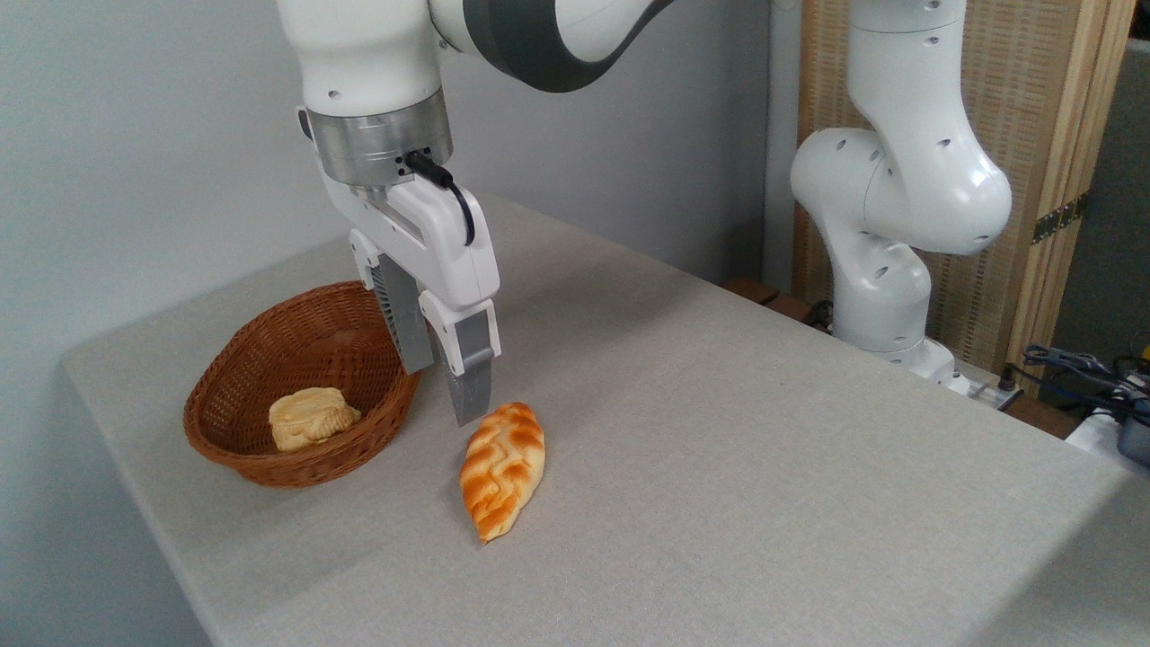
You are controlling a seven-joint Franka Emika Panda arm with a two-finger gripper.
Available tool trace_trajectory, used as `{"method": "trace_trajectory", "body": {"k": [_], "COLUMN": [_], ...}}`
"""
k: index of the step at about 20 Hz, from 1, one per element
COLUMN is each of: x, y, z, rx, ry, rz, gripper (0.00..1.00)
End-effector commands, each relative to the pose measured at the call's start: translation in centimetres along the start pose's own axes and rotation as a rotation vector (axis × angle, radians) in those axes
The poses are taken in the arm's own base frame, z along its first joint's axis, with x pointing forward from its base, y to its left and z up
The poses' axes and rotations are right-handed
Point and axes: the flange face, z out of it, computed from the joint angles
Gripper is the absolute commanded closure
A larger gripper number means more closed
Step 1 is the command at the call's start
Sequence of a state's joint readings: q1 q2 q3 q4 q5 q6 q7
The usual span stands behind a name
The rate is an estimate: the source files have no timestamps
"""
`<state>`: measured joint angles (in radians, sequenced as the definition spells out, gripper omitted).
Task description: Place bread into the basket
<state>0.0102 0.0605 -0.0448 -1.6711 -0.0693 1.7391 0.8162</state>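
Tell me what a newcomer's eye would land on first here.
First the gripper, hanging fingers-down mid-table between the basket and the bread. The glossy braided bread lies on the cloth just right of the fingertips, outside the basket. In the basket sits a paler pastry.

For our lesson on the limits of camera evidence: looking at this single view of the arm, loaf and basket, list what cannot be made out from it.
- Gripper height above the table: one fixed view, no depth cue.
- Right part of the basket rim: hidden behind the fingers.
- Undersides of the bread and the pale pastry: they face away from the camera.
- Upper arm: cut off by the top edge.
- Cables at right: cut off by the frame edge.
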Motion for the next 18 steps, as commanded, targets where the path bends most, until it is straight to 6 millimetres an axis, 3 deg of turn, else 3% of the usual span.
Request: {"method": "trace_trajectory", "body": {"k": [1,18], "x": [-0.37,-0.14], "y": [0.89,1.41], "z": [-0.25,-0.06], "rx": [-0.030,-0.044], "ry": [-0.019,-0.032], "rz": [0.011,0.020], "gripper": [0.00,0.00]}}
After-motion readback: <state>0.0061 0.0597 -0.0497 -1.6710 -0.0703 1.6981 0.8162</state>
